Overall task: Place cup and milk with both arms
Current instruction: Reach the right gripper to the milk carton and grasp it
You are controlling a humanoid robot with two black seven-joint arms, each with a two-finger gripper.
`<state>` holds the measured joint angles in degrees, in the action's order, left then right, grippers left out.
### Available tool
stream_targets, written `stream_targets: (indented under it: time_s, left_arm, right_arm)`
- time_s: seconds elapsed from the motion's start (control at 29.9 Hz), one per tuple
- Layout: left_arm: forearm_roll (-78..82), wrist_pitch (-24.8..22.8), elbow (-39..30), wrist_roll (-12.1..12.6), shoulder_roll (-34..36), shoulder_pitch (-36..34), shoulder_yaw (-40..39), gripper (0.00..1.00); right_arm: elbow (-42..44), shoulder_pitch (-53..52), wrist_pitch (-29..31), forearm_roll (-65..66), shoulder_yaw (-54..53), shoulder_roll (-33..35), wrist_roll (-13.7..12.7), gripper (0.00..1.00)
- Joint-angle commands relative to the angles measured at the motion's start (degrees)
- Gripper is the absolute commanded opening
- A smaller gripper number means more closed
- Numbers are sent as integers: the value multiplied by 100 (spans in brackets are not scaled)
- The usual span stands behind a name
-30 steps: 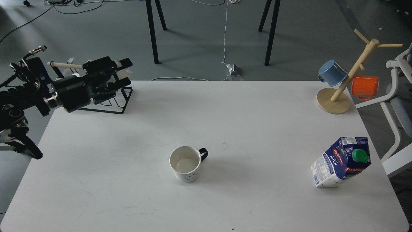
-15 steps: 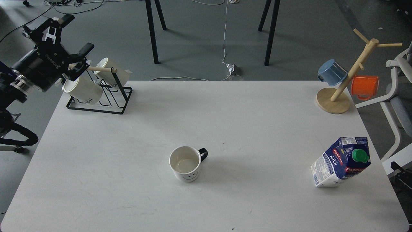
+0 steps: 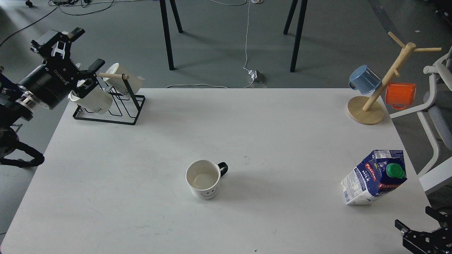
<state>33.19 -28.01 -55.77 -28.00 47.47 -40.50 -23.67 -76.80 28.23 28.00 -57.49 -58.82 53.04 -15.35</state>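
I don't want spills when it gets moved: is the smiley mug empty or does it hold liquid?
Empty, it seems: the cup stands upright and its pale bare bottom shows through the open top.

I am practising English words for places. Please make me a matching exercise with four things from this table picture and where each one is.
Things:
1. cup
2. milk
3. orange cup
4. left pincer

Places:
A. hanging on the wooden tree at the far right corner
B. standing near the table's right edge
C. open, up beside the wire rack at the far left
D. upright near the table's middle

Pairs: 1-D, 2-B, 3-A, 4-C
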Motion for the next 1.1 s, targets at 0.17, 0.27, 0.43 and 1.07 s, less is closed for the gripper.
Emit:
stream_targets:
  time_s: [0.17,0.27,0.43,1.07]
  left_arm:
    - [3,1,49,0,-71,77,-6,92]
    - [3,1,49,0,-89,77,-6,92]
    - [3,1,49,0,-89,86,-6,92]
    - [3,1,119,0,-116,104,-6,92]
  right_arm:
    - [51,-396,0,264,2,-505,14,98]
    - [68,-555,0,545,-15,-760,32,98]
    - [77,-617,0,739,-77,-1068,49,98]
    - [359,-951,0,739,-279,-1375,199,98]
